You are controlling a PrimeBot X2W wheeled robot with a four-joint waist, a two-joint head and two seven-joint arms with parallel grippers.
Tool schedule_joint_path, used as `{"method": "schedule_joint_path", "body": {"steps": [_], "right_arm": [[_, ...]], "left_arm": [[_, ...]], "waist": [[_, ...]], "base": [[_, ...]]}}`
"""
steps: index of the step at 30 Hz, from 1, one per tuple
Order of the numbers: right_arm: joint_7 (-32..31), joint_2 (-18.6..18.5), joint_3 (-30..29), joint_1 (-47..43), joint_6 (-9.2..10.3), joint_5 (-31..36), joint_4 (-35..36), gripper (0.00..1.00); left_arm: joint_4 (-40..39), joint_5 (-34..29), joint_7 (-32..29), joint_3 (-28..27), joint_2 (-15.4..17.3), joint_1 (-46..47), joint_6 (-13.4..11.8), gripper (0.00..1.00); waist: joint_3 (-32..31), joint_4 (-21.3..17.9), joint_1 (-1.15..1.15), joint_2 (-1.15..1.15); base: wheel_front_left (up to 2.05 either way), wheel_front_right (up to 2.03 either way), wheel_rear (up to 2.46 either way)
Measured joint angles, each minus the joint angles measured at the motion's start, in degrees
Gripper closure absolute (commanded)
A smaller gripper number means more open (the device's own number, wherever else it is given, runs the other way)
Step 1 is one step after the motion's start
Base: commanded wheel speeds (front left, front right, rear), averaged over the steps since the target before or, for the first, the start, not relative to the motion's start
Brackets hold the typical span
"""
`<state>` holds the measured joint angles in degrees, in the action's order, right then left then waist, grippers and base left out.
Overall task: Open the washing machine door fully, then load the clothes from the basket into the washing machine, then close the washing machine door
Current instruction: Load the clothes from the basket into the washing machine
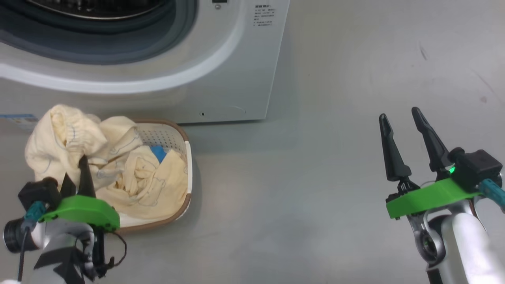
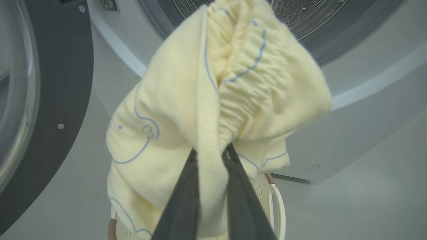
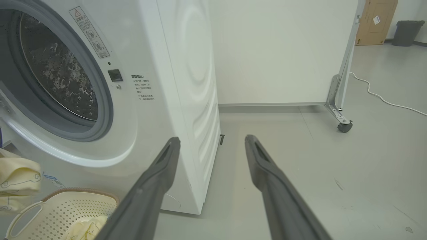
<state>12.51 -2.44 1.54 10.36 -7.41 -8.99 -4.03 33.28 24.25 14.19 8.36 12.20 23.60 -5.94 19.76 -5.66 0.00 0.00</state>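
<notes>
In the left tool — a bunch of the clothes.

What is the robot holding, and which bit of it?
The left gripper pinches a pale cream-yellow soft fabric garment by a fold beside its gathered edge. The right gripper is open, holding nothing.

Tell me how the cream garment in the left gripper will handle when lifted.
Probably floppy: the garment bunches and droops around the left gripper. Likely light, since one thin pinched fold carries it. It may snag: its lower part hangs near the basket rim.
</notes>
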Motion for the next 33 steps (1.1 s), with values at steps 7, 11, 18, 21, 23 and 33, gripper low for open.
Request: {"method": "schedule_joint_path", "body": {"steps": [7,11,18,21,23,33], "right_arm": [[-1.5,0.0,0.1,-3.9,0.00,0.0,0.0,0.00],[-2.2,0.0,0.1,-5.9,0.00,0.0,0.1,0.00],[-3.2,0.0,0.2,-9.2,0.00,0.0,0.7,0.00],[-3.5,0.0,0.4,-9.8,0.00,0.0,0.9,0.00],[-3.5,0.0,0.5,-10.1,0.00,0.0,1.0,0.00],[-4.0,0.0,0.6,-11.3,0.00,-0.1,1.4,0.00]], "left_arm": [[-9.1,-1.7,0.0,-0.6,0.2,-8.9,-1.2,1.00],[-12.6,-1.7,-0.1,-0.2,0.2,-12.2,-1.7,1.00],[-17.6,-2.1,-2.7,0.8,1.0,-17.6,-2.7,1.00],[-19.1,-2.0,-3.7,0.9,1.4,-19.2,-3.3,1.00],[-19.5,-2.0,-3.7,0.9,1.5,-19.6,-3.3,1.00],[-22.4,-1.9,-5.0,1.0,1.7,-21.0,-4.1,1.00]], "waist": [[-6.7,0.7,0.00,0.00],[-9.7,1.2,0.00,0.00],[-14.0,2.1,0.00,0.00],[-15.1,2.4,0.00,0.00],[-15.3,2.5,0.00,0.00],[-16.2,2.9,0.00,0.00]], "base": [[0.00,0.00,0.00],[0.00,0.00,0.00],[0.00,0.00,0.00],[0.00,0.00,0.00],[0.00,0.00,0.00],[0.00,0.00,0.00]]}}
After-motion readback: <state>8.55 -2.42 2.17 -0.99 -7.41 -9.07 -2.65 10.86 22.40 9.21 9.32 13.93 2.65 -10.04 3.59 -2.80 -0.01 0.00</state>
